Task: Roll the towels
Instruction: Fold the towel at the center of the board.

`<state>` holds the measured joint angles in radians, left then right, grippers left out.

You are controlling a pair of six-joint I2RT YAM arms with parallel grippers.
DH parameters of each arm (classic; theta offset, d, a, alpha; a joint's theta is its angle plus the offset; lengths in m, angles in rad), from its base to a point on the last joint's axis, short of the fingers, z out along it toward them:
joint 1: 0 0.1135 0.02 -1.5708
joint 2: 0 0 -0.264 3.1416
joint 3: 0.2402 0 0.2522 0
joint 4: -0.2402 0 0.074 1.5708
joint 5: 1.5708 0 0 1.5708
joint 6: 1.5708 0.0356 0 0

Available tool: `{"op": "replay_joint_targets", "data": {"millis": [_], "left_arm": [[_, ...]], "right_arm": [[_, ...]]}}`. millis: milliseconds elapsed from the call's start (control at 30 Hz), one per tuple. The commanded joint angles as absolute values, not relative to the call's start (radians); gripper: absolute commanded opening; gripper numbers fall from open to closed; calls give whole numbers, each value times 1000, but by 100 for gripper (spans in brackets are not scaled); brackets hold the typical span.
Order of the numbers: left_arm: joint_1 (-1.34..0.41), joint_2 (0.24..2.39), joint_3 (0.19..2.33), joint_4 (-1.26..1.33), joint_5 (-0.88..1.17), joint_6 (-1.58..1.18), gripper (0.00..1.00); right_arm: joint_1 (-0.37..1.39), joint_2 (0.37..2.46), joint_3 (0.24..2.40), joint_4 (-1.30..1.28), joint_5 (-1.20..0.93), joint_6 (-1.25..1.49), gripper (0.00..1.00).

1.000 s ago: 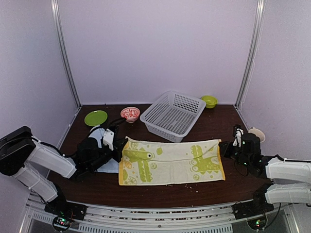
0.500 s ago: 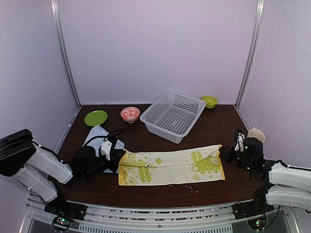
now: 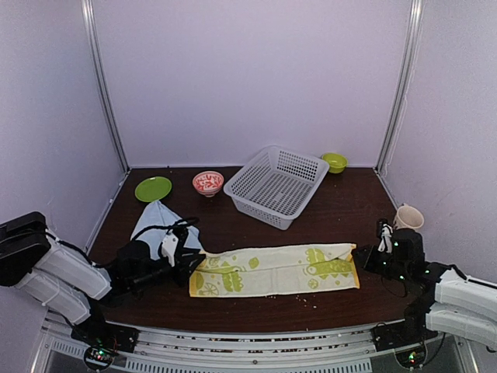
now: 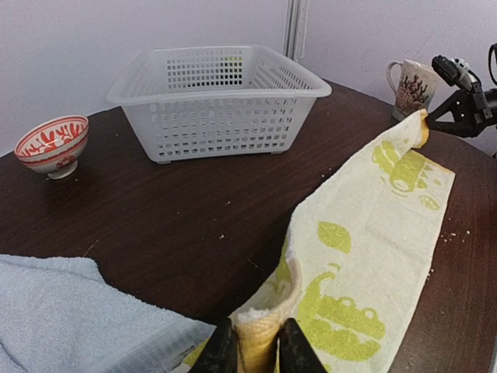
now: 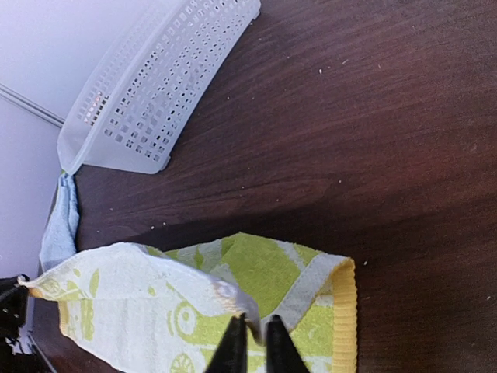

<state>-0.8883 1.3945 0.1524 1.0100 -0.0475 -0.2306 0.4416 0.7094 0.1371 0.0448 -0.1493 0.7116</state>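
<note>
The lime-green printed towel (image 3: 276, 269) lies folded lengthwise as a long strip near the table's front. My left gripper (image 3: 189, 263) is opening at the strip's left far corner; the left wrist view shows the yellow hem (image 4: 260, 338) between the fingers. My right gripper (image 3: 363, 252) is opening at the right far corner; the right wrist view shows the towel (image 5: 155, 299) folded over itself at the fingers (image 5: 233, 346). The pale blue towel (image 3: 159, 220) lies crumpled behind my left arm, and shows in the left wrist view (image 4: 70, 318).
A white mesh basket (image 3: 277, 185) stands at the back centre. A red-patterned bowl (image 3: 207, 183) and a green plate (image 3: 153, 188) are at the back left. A small green bowl (image 3: 335, 162) is at the back right. A mug (image 3: 408, 217) stands by the right wall.
Both grippers pulled the towel's far edge toward the front, folding the flat green towel into a narrower strip. The left arm moved forward, uncovering the blue towel.
</note>
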Motion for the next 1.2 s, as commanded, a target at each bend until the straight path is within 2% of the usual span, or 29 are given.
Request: {"op": "replay_joint_targets", "data": {"millis": [0,100,200,267,433,700,833,900,1167], "left_arm": [[-913,1347,117,999,-23,-260,25],[-928,1290,94,965,-50,-270,30],[-951,1212,84,868,-84,-275,35],[-963,1158,78,811,-103,-273,37],[-974,1020,69,674,-149,-263,43],[-992,765,122,388,-309,-376,45],[-993,728,246,89,-362,-612,49],[-993,742,312,-65,-341,-801,56],[-993,936,455,-310,-145,-1309,52]], "right_arm": [[466,623,131,-73,-184,747,27],[481,538,146,-161,-190,755,50],[488,459,171,-253,-207,750,60],[489,417,187,-301,-203,737,63],[489,399,225,-337,-169,706,64],[489,526,260,-264,-170,753,62],[494,612,264,-243,-210,806,60],[496,624,251,-235,-206,846,59],[499,648,235,-197,-175,916,58]]}}
